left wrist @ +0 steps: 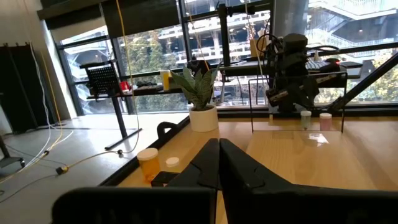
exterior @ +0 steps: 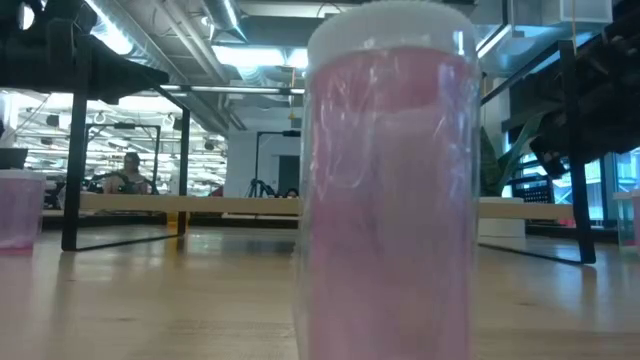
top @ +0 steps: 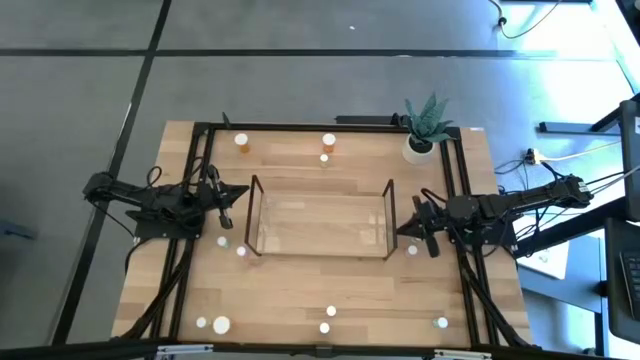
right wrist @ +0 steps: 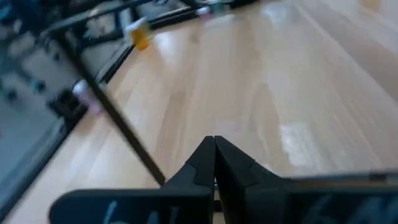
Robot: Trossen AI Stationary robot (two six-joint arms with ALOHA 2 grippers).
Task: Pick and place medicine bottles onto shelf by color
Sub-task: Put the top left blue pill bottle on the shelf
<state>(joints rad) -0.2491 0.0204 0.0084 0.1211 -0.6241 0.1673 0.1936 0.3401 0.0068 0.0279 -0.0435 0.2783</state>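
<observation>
Both end effectors — left [top: 226, 196], right [top: 413, 222] — pinched closed, empty; pink bottle [exterior: 390, 190] blocks the low view.

The pale wooden bench [top: 300, 290] looks smooth with a soft sheen. The rectangular pale wooden shelf [top: 318, 223] is glossy, its end frames thin and black. The pink translucent plastic bottle [exterior: 390, 200] has a matt white cap.

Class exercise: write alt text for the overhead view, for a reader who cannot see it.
An empty wooden shelf sits mid-table between two arms, left end effector and right end effector both shut. Small medicine bottles are scattered around it; a potted plant stands at one far corner.
</observation>
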